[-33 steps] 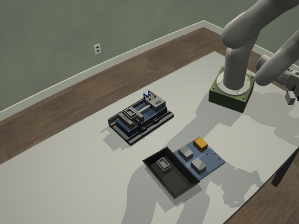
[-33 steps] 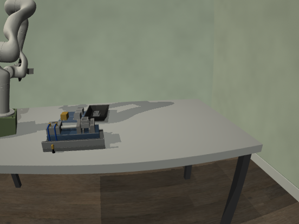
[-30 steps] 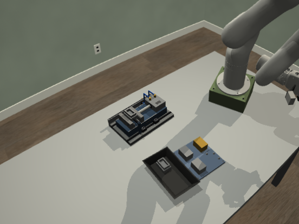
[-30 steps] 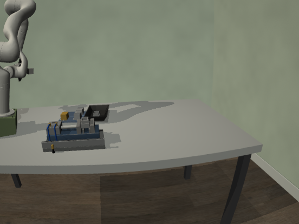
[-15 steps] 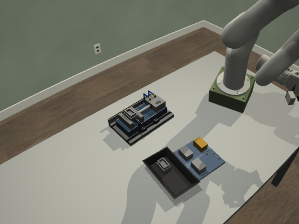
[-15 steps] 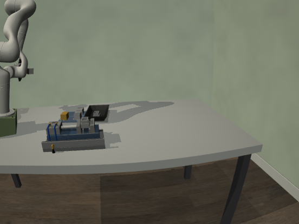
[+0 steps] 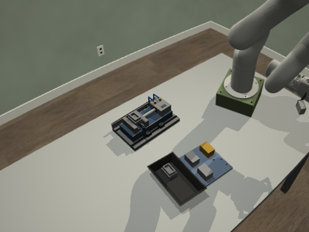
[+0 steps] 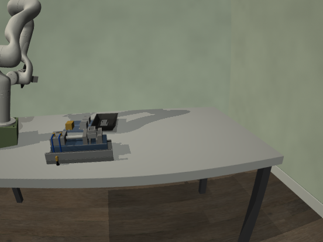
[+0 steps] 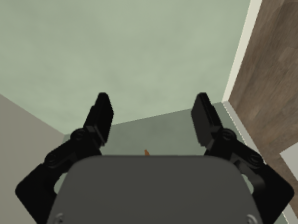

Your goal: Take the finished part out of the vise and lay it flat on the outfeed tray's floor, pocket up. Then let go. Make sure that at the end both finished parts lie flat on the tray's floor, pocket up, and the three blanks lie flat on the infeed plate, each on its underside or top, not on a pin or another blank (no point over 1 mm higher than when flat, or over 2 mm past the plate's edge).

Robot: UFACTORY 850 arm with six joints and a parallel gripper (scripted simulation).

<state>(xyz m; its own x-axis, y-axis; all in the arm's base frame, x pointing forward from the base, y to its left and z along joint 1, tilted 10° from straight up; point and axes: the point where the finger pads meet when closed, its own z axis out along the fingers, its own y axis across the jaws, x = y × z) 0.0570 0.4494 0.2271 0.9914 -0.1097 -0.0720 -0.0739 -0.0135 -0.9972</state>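
Top view: I see the black outfeed tray (image 7: 193, 185) on the surface (image 7: 70, 182), with one grey pocketed block (image 7: 169, 170) on its floor at the far end, pocket up. Just beside it sits a blue plate (image 7: 221, 168) carrying two grey blocks and an orange block (image 7: 207, 148). The vise (image 7: 145, 123) sits well apart from the tray, toward the wall, with a grey part (image 7: 135, 116) between its jaws. Arm base (image 7: 240, 96) is at the right; the wrist is cut off at the right edge, so I can't read the fingers here. Exterior view: same vise (image 8: 79, 146) in front and the tray (image 8: 112, 118) behind it, block (image 8: 104, 121) visible inside; I also get the gripper (image 8: 34, 79) held high beside the arm column, well above the surface and far from both. Wrist view: fingers spread wide, nothing between them, gripper (image 9: 151, 116) pointing at the wall and floor corner; neither vise, tray nor part shows here.
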